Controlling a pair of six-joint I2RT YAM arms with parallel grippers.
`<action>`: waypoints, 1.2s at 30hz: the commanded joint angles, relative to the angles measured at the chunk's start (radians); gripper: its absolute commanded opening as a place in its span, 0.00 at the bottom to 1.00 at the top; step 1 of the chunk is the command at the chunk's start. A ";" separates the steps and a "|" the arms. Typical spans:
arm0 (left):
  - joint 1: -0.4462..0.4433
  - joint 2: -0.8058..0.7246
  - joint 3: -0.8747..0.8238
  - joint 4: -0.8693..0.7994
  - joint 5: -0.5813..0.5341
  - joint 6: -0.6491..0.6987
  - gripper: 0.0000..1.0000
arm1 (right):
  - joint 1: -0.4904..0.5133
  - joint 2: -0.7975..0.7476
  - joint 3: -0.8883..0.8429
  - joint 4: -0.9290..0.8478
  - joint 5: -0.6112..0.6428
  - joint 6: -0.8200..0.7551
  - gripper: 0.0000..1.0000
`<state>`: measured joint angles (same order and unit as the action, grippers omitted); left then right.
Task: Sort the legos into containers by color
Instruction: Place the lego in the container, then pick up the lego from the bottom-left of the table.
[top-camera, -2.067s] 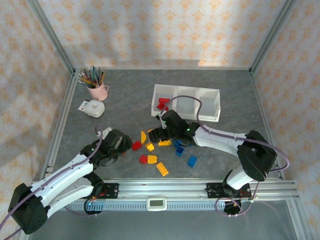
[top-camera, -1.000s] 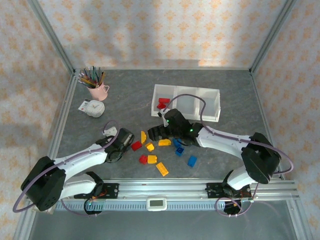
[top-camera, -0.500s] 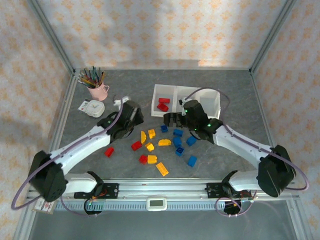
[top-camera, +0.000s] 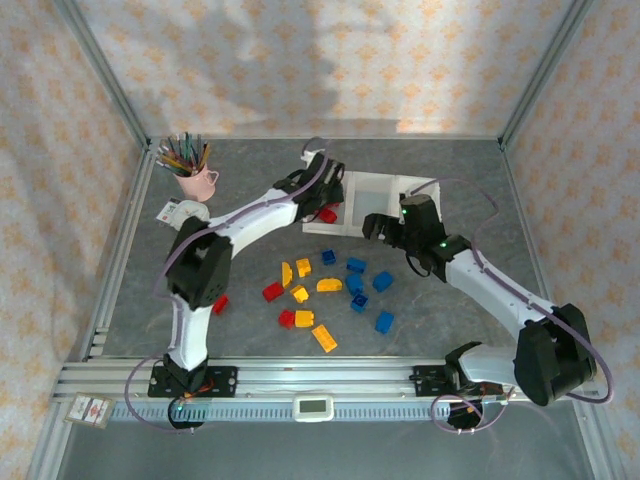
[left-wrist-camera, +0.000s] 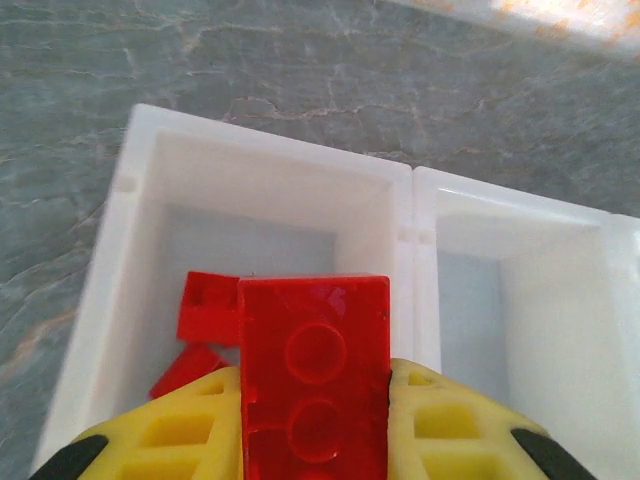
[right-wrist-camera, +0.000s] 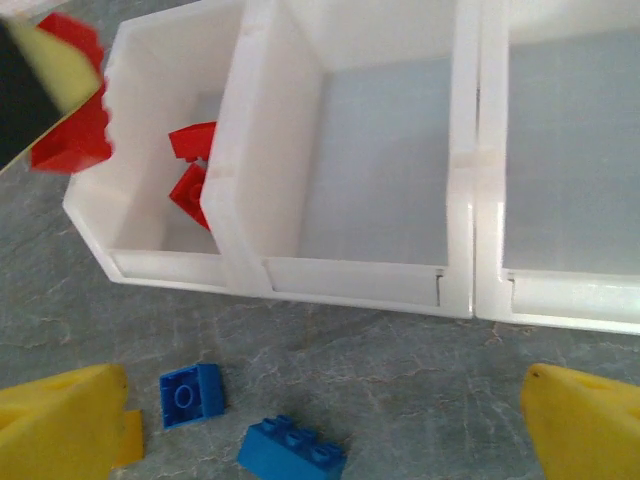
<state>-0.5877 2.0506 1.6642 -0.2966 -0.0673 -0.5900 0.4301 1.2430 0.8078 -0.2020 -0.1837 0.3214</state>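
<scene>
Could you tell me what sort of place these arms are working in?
Probably a lab test cell dressed as a home desk: an aluminium frame holding floral wallpaper panels, a metal mounting rail at the near edge, and a pink pencil mug on the grey tabletop.

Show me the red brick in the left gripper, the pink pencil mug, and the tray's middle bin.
red brick (left-wrist-camera: 314, 380): left wrist view, on its studded top face.
pink pencil mug (top-camera: 196, 185): top external view, on the mug's side.
middle bin (right-wrist-camera: 350, 277): right wrist view, on its front wall.
</scene>
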 joint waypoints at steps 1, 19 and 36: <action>0.023 0.072 0.113 -0.109 -0.012 0.038 0.35 | -0.008 -0.023 -0.010 -0.003 -0.002 0.013 1.00; 0.049 -0.402 -0.336 0.040 0.146 0.081 0.62 | 0.096 -0.031 0.033 -0.032 -0.045 -0.042 1.00; 0.230 -1.046 -1.023 -0.237 -0.209 -0.215 0.94 | 0.420 0.027 -0.040 0.160 -0.045 0.001 1.00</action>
<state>-0.3920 1.0512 0.6945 -0.4419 -0.1978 -0.7284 0.8192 1.2530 0.7918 -0.1055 -0.2359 0.2996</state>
